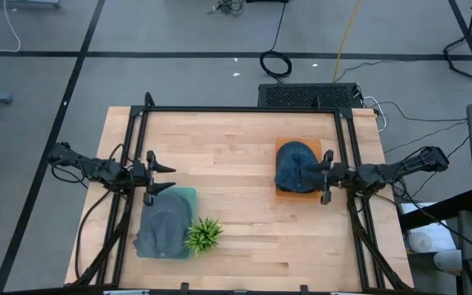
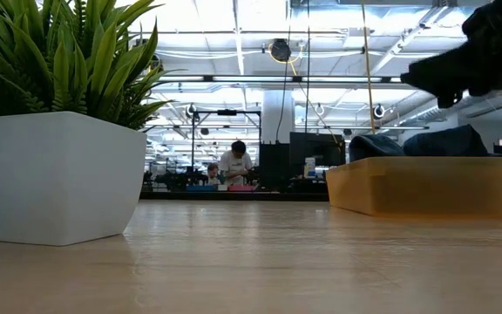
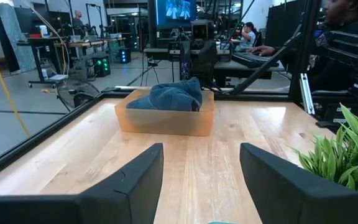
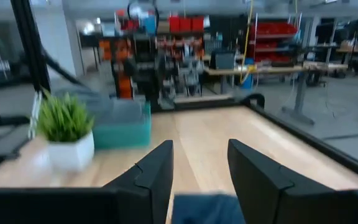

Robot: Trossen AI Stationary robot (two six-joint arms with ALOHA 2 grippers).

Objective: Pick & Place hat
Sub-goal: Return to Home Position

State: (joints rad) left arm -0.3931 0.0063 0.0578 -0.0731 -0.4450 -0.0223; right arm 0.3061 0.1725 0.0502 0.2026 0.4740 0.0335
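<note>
Left gripper [image 1: 169, 179], right gripper [image 1: 321, 175]: jaws apart, empty.

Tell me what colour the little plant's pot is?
The pot is white; the low view shows it best.

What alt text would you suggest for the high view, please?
Seen from above, a wooden table holds a green bin heaped with gray caps on the left, a small plant beside it, and an orange bin with a blue cap on the right. The left gripper and right gripper, both open, hang by their nearest bins.
</note>
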